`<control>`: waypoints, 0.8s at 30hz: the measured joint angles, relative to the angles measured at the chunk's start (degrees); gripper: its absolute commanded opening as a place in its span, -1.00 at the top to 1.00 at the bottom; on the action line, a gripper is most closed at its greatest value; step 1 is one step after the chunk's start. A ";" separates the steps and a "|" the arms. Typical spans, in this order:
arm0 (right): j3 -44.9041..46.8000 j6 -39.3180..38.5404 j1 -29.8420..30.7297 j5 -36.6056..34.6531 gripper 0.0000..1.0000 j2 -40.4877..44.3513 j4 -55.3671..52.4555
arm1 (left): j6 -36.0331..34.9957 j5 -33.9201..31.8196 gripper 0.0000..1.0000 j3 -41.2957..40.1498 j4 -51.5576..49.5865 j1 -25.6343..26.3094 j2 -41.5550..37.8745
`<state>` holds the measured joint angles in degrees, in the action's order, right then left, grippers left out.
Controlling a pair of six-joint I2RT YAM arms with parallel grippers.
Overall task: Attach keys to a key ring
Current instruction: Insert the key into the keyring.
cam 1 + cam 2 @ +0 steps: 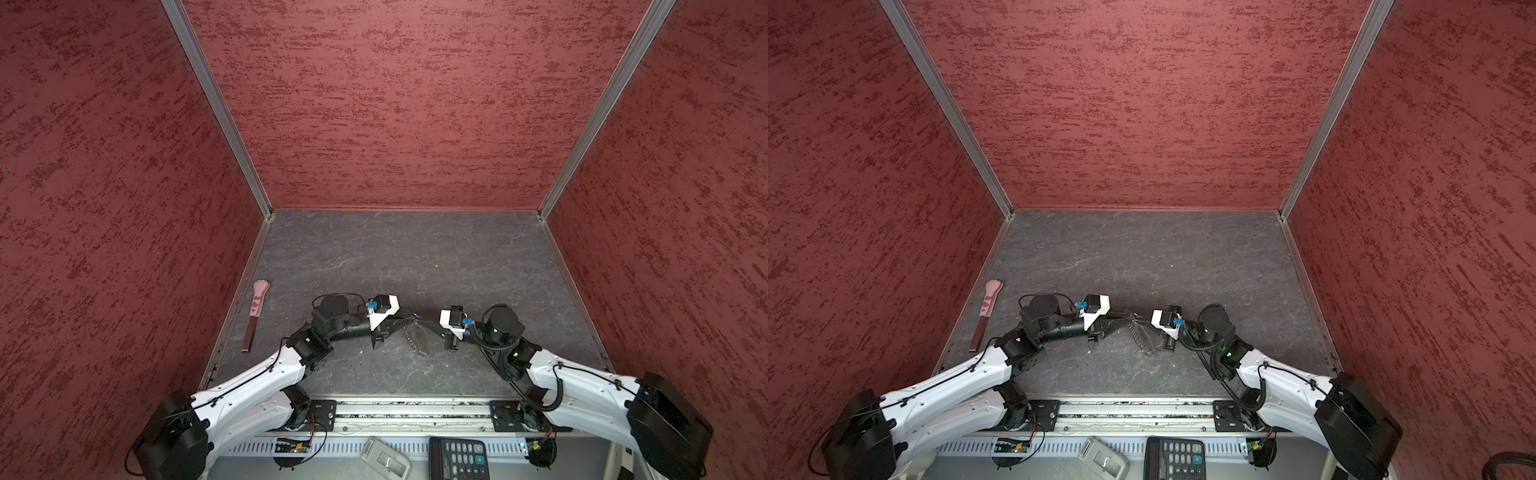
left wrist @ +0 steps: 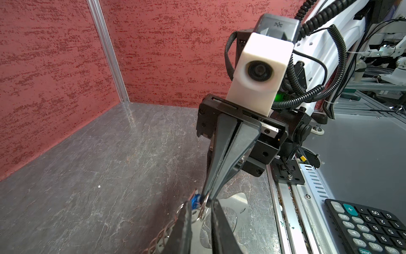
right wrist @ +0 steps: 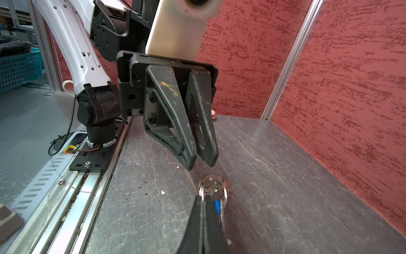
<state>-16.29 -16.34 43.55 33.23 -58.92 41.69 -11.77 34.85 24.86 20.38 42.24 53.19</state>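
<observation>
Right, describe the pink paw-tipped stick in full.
The pink paw-tipped stick lies flat on the grey table, close along the edge by the red side wall on the left arm's side. Its pale pink, paw-shaped head points to the table's far end. Below it the pink shaft carries darker red blotches, then a straight dark brown handle runs toward the near edge. Only the table touches it.

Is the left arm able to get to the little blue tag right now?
Probably yes. The right gripper holds the blue tag by its ring, just beyond the left gripper. The left gripper's jaws stand apart, and nothing lies between them.
</observation>
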 measured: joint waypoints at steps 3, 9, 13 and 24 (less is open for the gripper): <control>-0.22 -0.81 -0.13 0.00 1.00 0.28 -1.79 | -0.07 0.11 0.53 0.11 -0.24 0.07 0.00; -0.26 -1.55 -0.22 0.09 1.00 0.90 -3.21 | -0.52 2.32 0.56 2.29 -1.53 1.60 0.81; -0.26 -2.12 -0.22 0.68 1.00 1.09 -4.46 | -1.46 2.62 0.46 2.82 -2.95 1.84 1.75; -0.26 -3.63 -0.26 1.33 1.00 4.63 -8.07 | -4.61 2.91 0.56 4.90 -8.63 1.81 5.22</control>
<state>-16.56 -19.97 43.29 34.57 -54.28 33.63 -16.38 37.76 29.76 11.75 44.05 58.41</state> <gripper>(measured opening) 0.040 0.242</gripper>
